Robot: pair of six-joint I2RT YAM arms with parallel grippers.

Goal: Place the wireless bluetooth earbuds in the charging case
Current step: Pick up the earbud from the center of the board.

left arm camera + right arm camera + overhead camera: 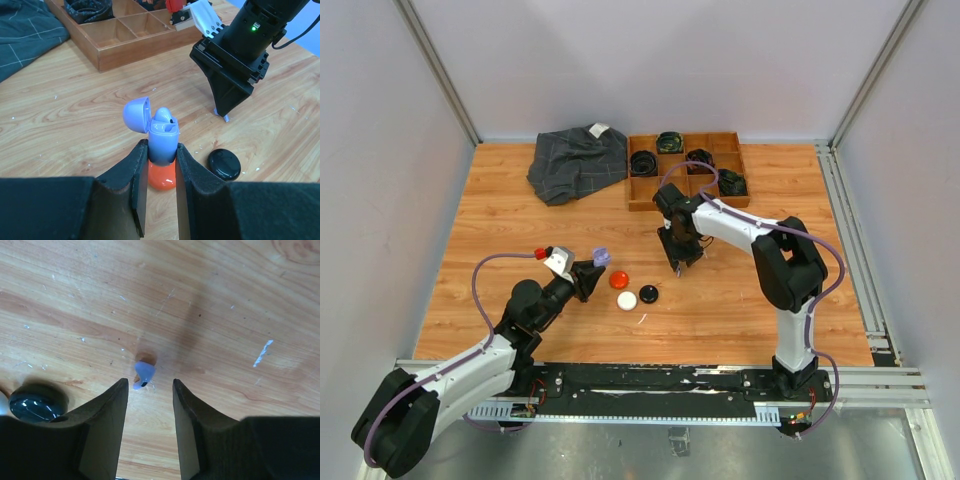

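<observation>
Earbud one (pixel 164 116), pale purple, sits in the open charging case (pixel 162 142), whose lid (pixel 136 114) is tipped back to the left. Left hand (pixel 161 147) pinches the case upright between both fingers. Earbud two (pixel 144 373), same purple, lies on the wooden table (pixel 500 200), just beyond the gap of the right hand (pixel 149 382), fingers spread, touching nothing. Orange-red puck (pixel 161 179) shows below the case. Black puck (pixel 224 164) to its right, white puck (pixel 627 299) close by. Wooden tray (pixel 130 50) and grey cloth (pixel 575 165) at the far side.
</observation>
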